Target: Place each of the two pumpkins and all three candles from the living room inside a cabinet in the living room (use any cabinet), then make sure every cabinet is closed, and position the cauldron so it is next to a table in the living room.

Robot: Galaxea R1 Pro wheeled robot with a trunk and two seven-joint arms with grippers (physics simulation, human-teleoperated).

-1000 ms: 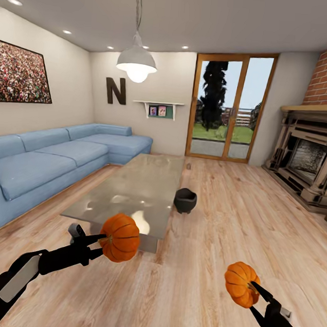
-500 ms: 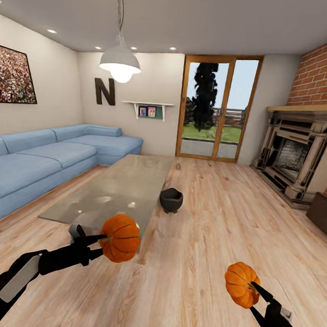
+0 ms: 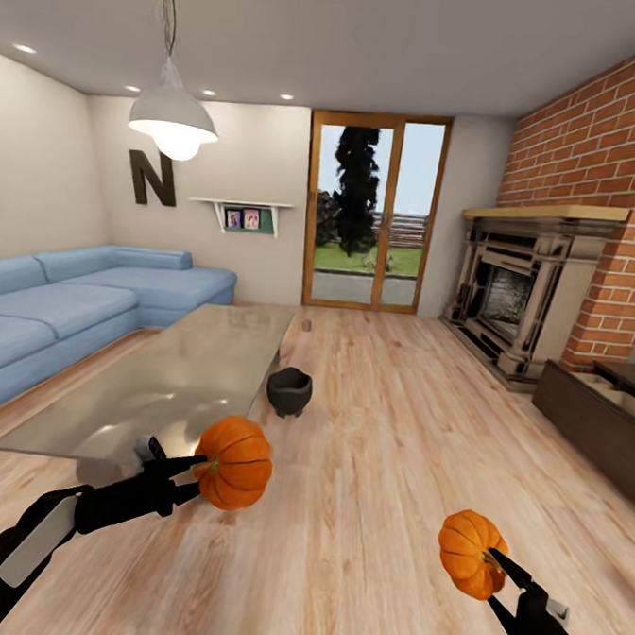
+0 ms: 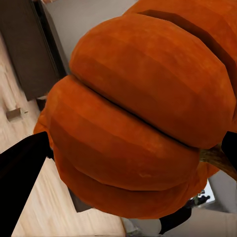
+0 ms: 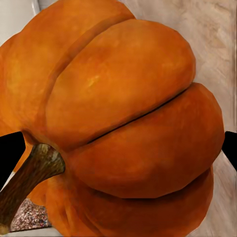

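Left end effector (image 3: 205, 463) pinching pumpkin (image 3: 234, 463) | right end effector (image 3: 492, 561) pinching second pumpkin (image 3: 470, 553) | wood floor (image 3: 385, 436), cauldron (image 3: 289, 391) beside glass table (image 3: 161, 382)

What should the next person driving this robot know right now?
Left gripper: shut on a pumpkin.
Right gripper: shut on the other pumpkin.
Cauldron: on the floor beside the glass table, so that part looks done.
Cabinet: low dark unit at the right wall, apparently open on top.
Left: put both pumpkins inside, find and store three candles, close every cabinet.
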